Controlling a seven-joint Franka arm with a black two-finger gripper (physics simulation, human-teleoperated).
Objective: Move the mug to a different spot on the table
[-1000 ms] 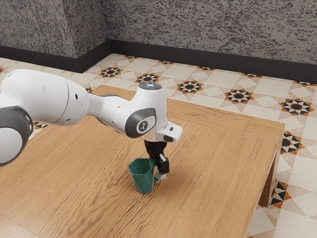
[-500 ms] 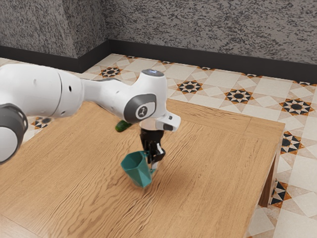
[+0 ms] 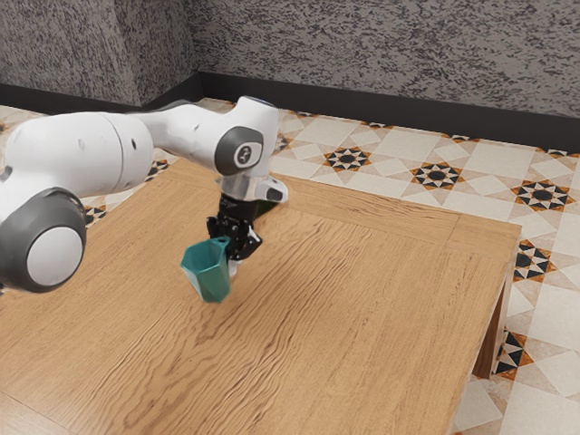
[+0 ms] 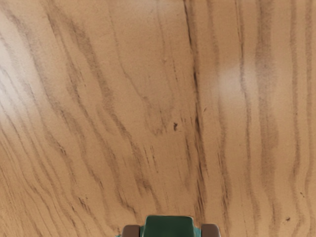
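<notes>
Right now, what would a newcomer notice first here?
The teal mug, gripped by the black end effector and tilted, hangs seemingly just off the wooden table, toward the exterior view's left. Next comes the bulky white arm reaching in from that left side. In the wrist view, wood grain spreads out beyond a green slice of the mug just under the hand.
</notes>
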